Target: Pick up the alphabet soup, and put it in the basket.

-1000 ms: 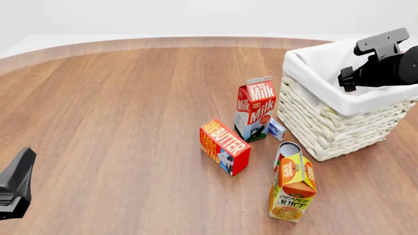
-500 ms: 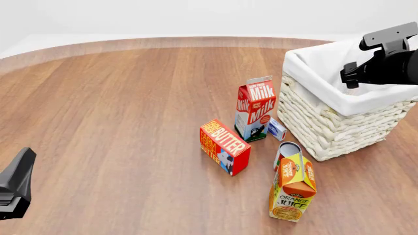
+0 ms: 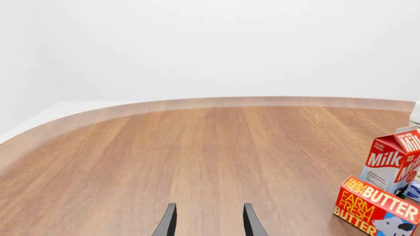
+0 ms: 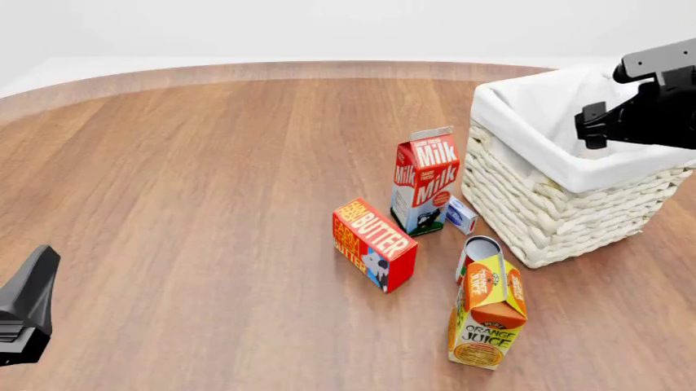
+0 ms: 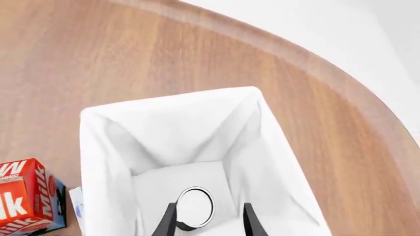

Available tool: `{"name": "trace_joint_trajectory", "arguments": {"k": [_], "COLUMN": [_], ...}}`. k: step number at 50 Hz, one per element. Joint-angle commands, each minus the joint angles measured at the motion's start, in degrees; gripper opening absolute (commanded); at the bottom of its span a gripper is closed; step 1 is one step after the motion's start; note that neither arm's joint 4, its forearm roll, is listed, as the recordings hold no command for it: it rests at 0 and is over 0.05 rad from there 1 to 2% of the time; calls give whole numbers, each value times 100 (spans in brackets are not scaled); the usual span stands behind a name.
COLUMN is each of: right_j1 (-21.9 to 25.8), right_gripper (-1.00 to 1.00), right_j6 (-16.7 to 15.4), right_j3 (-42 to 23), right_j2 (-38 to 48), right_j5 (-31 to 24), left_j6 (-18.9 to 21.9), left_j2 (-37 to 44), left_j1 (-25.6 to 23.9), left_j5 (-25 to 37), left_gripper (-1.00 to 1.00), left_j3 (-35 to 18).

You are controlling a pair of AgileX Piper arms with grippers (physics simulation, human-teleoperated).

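Resting upright inside the basket (image 5: 105, 147), alphabet soup (image 5: 195, 201), right claw (image 5: 207, 221) spread above it.

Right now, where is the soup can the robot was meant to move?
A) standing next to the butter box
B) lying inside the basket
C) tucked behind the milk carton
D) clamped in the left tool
B: the right wrist view shows the alphabet soup, silvery top up, inside the basket, between the open fingers of the right tool.
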State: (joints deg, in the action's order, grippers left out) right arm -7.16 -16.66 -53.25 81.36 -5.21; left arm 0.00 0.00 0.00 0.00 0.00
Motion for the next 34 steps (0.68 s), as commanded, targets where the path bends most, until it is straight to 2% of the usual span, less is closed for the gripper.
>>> {"name": "trace_joint_trajectory", "arguments": {"k": [1,34], "right_j1": [61,-63], "right_gripper": [100,100], "right_j6": [22,114], "right_j3": [434,1566], "right_j2": [-443,-1171], "right_j5": [231,1097], "left_j6": [0,0], "left_j2": [0,0], "left_j1": [0,0], "left_j5": [0,0], "left_gripper": [100,100], "left_j3": [0,0]}}
